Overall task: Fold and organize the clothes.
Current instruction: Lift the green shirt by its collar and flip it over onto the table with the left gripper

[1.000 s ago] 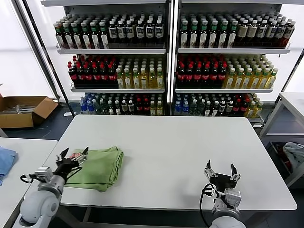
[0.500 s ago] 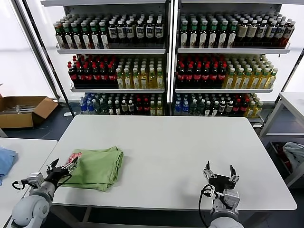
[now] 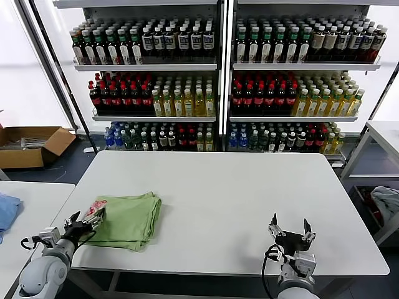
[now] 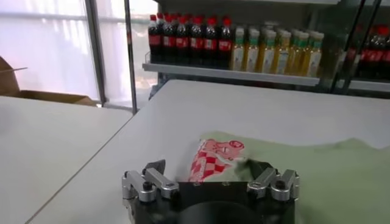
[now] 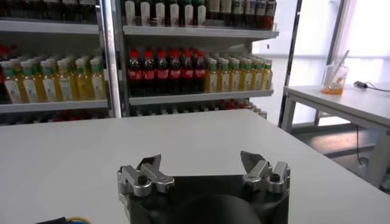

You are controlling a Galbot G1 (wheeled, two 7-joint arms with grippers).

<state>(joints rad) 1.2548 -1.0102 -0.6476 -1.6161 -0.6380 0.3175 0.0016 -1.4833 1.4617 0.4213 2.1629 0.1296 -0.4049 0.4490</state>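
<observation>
Green polo shirt [image 3: 128, 219]: folded, lying at the near left corner of the white desk [image 3: 237, 193], red-and-white print showing at its left edge
Left gripper [image 3: 84, 219]: jaws apart, just beside that printed edge, holding nothing
Right gripper [image 3: 290, 227]: jaws apart, empty, over the desk's near right edge

Left gripper [image 3: 83, 218], right gripper [image 3: 290, 225] (jaws apparently spread), both low.

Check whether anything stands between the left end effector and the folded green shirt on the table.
Nothing visible does. The left end effector hangs open at the table's left edge, right beside the folded green shirt, near the corner where its red-and-white print shows.
</observation>
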